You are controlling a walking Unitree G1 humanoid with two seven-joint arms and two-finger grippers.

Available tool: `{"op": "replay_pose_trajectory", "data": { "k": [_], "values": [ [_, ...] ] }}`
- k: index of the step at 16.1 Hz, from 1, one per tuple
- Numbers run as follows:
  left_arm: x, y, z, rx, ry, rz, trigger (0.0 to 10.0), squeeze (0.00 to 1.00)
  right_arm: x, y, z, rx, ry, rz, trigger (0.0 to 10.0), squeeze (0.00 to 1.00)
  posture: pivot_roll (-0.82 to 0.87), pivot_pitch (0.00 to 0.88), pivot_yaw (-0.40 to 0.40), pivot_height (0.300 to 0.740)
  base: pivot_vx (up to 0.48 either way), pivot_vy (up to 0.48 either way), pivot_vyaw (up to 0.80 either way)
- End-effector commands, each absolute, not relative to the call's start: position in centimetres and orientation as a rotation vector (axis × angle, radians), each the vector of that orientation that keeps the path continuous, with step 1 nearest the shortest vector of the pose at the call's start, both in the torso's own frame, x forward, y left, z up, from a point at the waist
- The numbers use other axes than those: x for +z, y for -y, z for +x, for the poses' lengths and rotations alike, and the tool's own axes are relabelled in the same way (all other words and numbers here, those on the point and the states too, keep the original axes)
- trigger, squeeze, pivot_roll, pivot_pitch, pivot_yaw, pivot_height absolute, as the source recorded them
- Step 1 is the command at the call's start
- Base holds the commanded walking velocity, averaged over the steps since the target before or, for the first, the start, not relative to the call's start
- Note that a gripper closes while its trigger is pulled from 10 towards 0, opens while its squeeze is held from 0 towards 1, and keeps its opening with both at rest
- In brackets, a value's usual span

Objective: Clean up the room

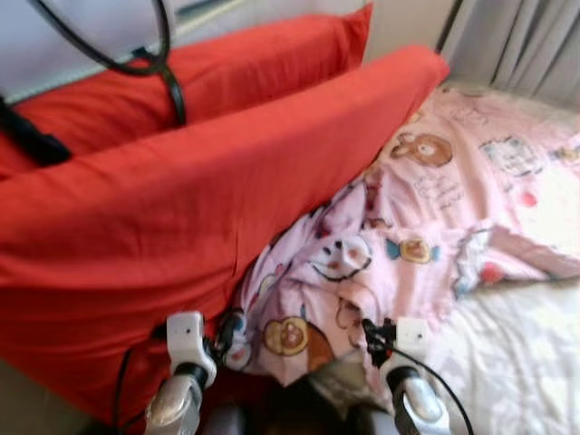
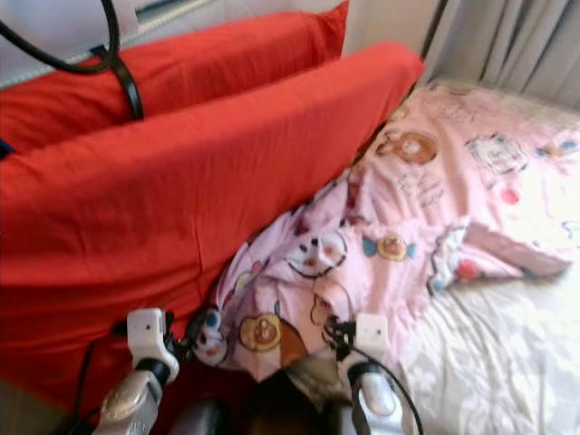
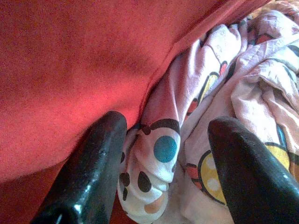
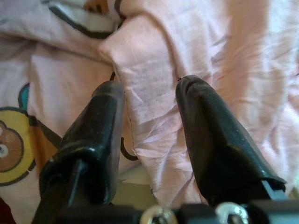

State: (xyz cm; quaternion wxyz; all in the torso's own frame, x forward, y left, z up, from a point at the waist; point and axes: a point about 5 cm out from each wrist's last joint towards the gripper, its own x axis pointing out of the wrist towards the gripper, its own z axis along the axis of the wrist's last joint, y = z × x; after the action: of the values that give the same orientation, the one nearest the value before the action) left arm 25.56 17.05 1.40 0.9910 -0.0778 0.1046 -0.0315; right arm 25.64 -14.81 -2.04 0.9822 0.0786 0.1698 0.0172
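**Q:** Pink cotton, printed with cartoon bears — where does it lie, and why bunched like that?

**A:** The pink blanket (image 1: pixel 426 227) is spread over a pale bed sheet (image 1: pixel 517 353) on the robot's right side, and its near edge is heaped into folds against a large red cushion (image 1: pixel 181 217). A second red cushion (image 1: pixel 263 68) leans behind the first. The crumpled heap sits nearest the robot, which is probably why both arms reach for that part.

**Q:** What are the grippers doing?

**A:** The left gripper (image 3: pixel 163 168) has its two black fingers (image 3: pixel 91 172) spread wide, with a fold of the blanket lying between them, right where cloth meets cushion. The fingers have not closed on it. The right gripper (image 4: pixel 149 135) is narrower, its fingers straddling a raised ridge of cloth; the fabric sits between them, yet a gap shows, so I judge it not yet pinched.

**Q:** Why both at the same edge?

**A:** My guess is that gripping two points along the hem would let the blanket be lifted and drawn flat. Black cables (image 1: pixel 154 54) hang above the cushions, away from the work.
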Motion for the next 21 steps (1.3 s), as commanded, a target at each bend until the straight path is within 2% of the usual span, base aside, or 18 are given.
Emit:
{"op": "replay_pose_trajectory", "data": {
  "k": [1, 21],
  "values": [
    [0.95, -17.05, 25.23, -0.062, -0.228, -0.159, 10.0, 0.00, -2.68, 15.42, 24.90, 0.023, -0.375, 0.151, 10.0, 0.00, 0.00, 0.097, -0.027, 0.631, 0.000, 0.000, 0.00],
    [0.83, -16.73, 25.20, -0.089, -0.236, -0.150, 10.0, 0.00, -3.05, 15.45, 24.78, 0.013, -0.416, 0.110, 10.0, 0.00, 0.00, 0.109, -0.023, 0.607, 0.000, 0.000, 0.00]
  ]
}}
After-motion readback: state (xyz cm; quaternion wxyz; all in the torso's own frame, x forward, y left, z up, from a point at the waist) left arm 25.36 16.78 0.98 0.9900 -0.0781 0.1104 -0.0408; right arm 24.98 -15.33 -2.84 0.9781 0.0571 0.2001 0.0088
